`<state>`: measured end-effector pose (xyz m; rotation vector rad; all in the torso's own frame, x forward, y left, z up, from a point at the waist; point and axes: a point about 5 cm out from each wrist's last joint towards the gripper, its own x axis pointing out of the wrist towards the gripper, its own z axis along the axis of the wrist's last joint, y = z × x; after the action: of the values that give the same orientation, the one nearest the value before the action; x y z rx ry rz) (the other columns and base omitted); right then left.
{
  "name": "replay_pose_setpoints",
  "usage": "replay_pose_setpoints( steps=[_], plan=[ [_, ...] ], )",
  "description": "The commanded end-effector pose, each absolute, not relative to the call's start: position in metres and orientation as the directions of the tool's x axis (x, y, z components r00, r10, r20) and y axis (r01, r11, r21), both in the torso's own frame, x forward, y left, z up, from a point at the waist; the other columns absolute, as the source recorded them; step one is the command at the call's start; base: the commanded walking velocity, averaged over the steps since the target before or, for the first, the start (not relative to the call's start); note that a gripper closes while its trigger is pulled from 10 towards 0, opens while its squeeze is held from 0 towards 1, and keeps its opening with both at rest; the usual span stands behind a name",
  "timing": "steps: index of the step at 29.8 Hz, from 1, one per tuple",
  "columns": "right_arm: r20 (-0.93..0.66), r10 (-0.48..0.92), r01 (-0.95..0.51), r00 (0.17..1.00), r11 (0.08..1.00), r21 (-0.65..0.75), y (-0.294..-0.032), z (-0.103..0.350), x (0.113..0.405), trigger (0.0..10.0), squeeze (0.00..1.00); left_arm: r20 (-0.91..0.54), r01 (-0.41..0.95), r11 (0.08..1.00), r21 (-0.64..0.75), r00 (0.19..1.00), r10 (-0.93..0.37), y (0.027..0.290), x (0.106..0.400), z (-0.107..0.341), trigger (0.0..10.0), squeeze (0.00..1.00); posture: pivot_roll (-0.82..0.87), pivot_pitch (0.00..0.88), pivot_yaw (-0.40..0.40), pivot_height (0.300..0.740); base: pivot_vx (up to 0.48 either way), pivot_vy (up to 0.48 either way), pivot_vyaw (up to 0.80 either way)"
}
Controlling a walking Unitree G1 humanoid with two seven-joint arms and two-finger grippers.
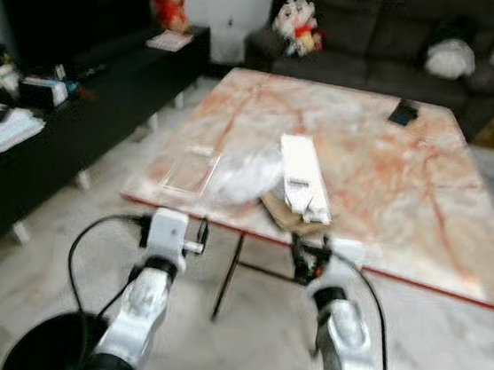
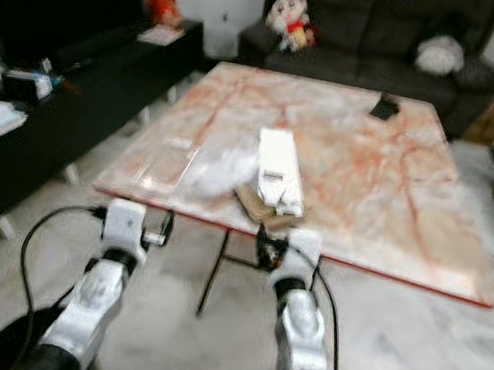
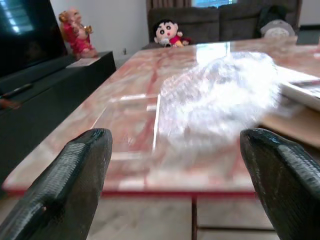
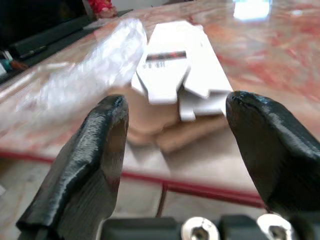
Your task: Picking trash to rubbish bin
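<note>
You're facing the big square pink-veined marble table (image 1: 407, 194), and I'll place everything relative to it. Behind its far edge sits 1 dark fabric sofa (image 1: 380, 39); along its left side runs 1 long black low cabinet (image 1: 86, 104). Down on the floor, off the table's near-left corner, is 1 round black rubbish bin (image 1: 46, 341) — prob. kept there so the left arm can drop straight into it.

Trash is all bunched at the table's near edge, easy reach w/o leaning:
- 1 crumpled clear plastic bag (image 3: 220, 95), near edge, left of centre
- 1 flat clear plastic tray (image 1: 188, 169), just left of the bag, touching it
- 1 long white flattened carton (image 4: 175, 65), right of the bag, lying on top of
- 1 brown cardboard piece (image 4: 165, 130), which lies just short of the near edge

Not trash, I'd judge: 1 small black flat object (image 1: 404, 112) near the table's far-right corner; can't tell what it is.

Grippers, 2: the left gripper (image 3: 175, 175) hangs just short of the table's near edge, level w/ the top, fingers spread wide, nothing between them, lined up on the bag. The right gripper (image 4: 172, 150) is likewise just off the near edge, fingers parted and empty, framing the carton and cardboard. Both look posed for a straight-in reach; nothing gripped yet, so the task is at its start.
</note>
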<state>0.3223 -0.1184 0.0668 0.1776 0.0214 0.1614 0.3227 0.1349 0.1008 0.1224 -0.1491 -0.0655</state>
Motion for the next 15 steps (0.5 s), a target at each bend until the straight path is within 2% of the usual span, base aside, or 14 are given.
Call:
replay_pose_setpoints(
  steps=[1, 7, 15],
  plan=[
    [0.007, 0.189, -0.186, 0.982, 0.962, 0.198, -0.1074, 0.0723, 0.3254, 10.0, 0.00, 0.152, 0.036, 0.990, 0.137, 0.987, -0.057, 0.1425, 0.3237, 0.1034, 10.0, 0.00, 0.17, 0.000, -0.026, 0.740, 0.480, 0.000, -0.80],
    [0.013, 0.186, -0.185, 0.982, 0.966, 0.178, -0.1089, 0.0729, 0.3254, 10.0, 0.00, 0.152, 0.042, 0.990, 0.135, 0.986, -0.062, 0.1412, 0.3234, 0.1028, 10.0, 0.00, 0.17, 0.000, -0.027, 0.740, 0.467, 0.000, -0.66],
    [0.021, 0.197, -0.197, 0.980, 0.964, 0.181, -0.1063, 0.0725, 0.3237, 10.0, 0.00, 0.168, 0.042, 0.991, 0.125, 0.984, -0.063, 0.1416, 0.3220, 0.1045, 10.0, 0.00, 0.17, 0.000, -0.031, 0.740, 0.000, 0.000, 0.00]
  ],
)
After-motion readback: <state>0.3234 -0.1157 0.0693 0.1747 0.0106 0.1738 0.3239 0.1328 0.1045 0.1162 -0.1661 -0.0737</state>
